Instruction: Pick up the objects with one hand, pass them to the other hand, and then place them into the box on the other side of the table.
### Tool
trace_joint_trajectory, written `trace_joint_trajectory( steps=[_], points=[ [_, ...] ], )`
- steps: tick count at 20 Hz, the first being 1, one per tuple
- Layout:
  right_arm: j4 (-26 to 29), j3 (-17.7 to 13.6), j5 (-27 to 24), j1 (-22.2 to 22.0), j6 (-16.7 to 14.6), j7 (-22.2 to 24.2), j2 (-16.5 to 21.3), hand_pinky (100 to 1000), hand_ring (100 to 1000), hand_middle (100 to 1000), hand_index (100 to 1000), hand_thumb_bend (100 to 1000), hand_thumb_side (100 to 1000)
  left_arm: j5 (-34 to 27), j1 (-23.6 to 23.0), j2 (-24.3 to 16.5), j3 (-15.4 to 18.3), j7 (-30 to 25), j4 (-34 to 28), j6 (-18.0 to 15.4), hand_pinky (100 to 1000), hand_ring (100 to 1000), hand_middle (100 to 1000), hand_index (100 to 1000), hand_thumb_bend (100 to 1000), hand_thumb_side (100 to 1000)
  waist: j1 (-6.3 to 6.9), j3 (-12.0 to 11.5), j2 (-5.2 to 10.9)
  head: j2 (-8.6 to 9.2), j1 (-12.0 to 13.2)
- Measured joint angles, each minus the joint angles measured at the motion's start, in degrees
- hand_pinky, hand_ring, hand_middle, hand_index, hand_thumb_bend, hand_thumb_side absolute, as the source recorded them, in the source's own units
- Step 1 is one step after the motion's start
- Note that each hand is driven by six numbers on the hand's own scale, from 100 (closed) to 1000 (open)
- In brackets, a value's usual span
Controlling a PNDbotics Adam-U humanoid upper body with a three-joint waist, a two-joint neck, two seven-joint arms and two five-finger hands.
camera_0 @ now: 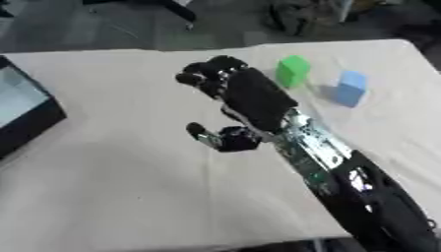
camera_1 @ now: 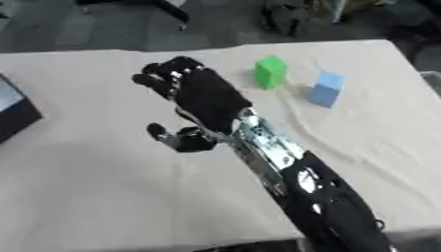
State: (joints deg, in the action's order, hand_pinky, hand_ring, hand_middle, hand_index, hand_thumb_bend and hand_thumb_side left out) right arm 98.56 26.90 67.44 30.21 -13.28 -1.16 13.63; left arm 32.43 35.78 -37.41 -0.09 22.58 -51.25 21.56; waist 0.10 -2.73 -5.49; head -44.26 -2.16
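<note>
The right hand (camera_0: 250, 96) is hovering over the middle of the table (camera_0: 112, 187), fingers curled inward and holding nothing that I can see. The green block (camera_0: 293, 70) is standing just beyond the back of the hand toward the far right corner, the blue block (camera_0: 349, 87) further right beside it. The black box (camera_0: 26, 115) is sitting at the left edge. No writing is legible anywhere.

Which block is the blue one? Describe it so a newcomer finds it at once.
On the cloth-covered table, look to the far right corner, beyond the right hand. Two blocks stand there apart; the blue block is the one nearer the right edge, pale blue, unlike the bright green block.
</note>
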Motion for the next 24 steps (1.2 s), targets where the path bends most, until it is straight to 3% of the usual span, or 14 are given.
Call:
trace_joint_trajectory(
  steps=[2,3,7,9,10,12,13,14,17,21,24],
  points=[
    [0.1,0.0,-0.2,0.0,-0.3,0.3,0.0,816,781,805,900,271,349,7.7,1.2,-0.2,1.0,-2.0,5.8,1.6,857,903,863,917,985,655,-0.24,0.2,0.03,0.0,1.5],
    [0.2,0.0,-0.3,0.0,-0.4,0.4,0.0,816,780,804,900,270,348,11.1,1.6,-0.5,1.5,-3.2,7.4,2.0,872,916,881,929,1000,674,-0.32,0.2,0.03,0.0,2.0],
    [0.3,-0.3,-0.6,-0.3,-0.6,0.6,0.1,816,779,803,901,261,339,20.7,2.3,-1.6,3.8,-6.7,7.0,3.0,865,935,898,922,984,622,-0.32,0.2,0.06,0.0,2.8],
    [0.3,-0.8,-0.6,-0.5,-0.5,0.6,0.3,816,779,804,903,264,335,21.9,2.3,-1.9,5.0,-7.4,3.3,2.8,852,934,881,912,951,594,-0.3,0.2,0.06,0.0,2.8],
    [0.3,-1.1,-0.6,-0.5,-0.4,0.5,0.3,816,780,805,905,269,332,21.8,2.1,-2.0,5.4,-7.7,0.7,2.6,824,926,862,899,891,566,-0.26,0.2,0.06,0.0,2.6],
    [0.3,-1.8,-0.6,-0.4,0.0,0.3,0.8,816,781,806,905,271,332,19.3,1.2,-2.0,6.0,-8.3,-5.7,1.4,806,926,848,879,809,536,-0.22,0.2,0.06,0.0,2.1],
    [0.3,-2.3,-0.6,-0.4,0.3,0.1,1.2,814,782,809,906,186,303,16.8,0.6,-2.0,6.1,-8.7,-9.4,0.3,795,926,839,873,765,527,-0.22,0.2,0.06,0.0,1.7],
    [0.3,-2.9,-0.8,-0.2,0.9,-0.1,1.6,809,784,812,904,238,359,13.6,-0.1,-2.0,6.1,-9.1,-13.2,-1.3,780,907,822,865,741,517,-0.22,0.1,0.06,0.0,1.1],
    [-2.5,-5.5,-3.6,2.0,3.9,-0.5,2.4,797,793,831,906,189,439,2.3,-2.4,-1.5,5.6,-11.0,-24.9,-8.4,754,869,792,848,706,520,-0.23,0.0,0.06,0.0,-1.6],
    [-10.8,-10.9,-12.3,5.3,9.4,-0.8,5.0,809,833,890,942,159,563,-11.2,-5.9,1.3,4.4,-15.1,-38.1,-16.9,738,844,760,829,670,538,-0.5,0.0,0.09,0.0,-7.5],
    [-18.8,-15.3,-17.9,7.7,12.6,0.2,8.4,829,863,921,964,176,625,-18.7,-8.3,4.0,3.3,-18.2,-45.1,-19.9,735,843,754,823,646,561,-0.61,-0.1,0.1,-0.01,-12.6]
  ],
)
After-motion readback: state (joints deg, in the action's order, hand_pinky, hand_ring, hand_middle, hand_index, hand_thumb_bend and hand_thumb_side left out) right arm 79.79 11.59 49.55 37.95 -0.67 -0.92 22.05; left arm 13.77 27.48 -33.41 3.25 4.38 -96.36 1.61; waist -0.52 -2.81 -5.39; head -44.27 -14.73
